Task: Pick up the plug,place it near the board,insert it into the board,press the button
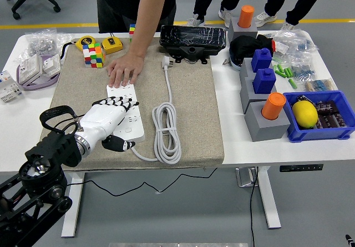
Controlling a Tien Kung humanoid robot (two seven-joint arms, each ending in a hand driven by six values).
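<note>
head view: high, robot's side | faces forward-down | spans whole table (16, 141)

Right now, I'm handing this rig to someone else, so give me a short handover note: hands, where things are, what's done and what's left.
Left robot hand: fingers spread, holding nothing, lying over the near part of the white power strip on the beige mat.
Right robot hand: not in view.
A person's hand presses on the strip's far end, steadying it.
The strip's own white plug lies loose on the mat near the black case, its cable coiled beside the strip.
Done: the black plug is picked up, brought to the strip and let go there.
Left: press the button.
</note>
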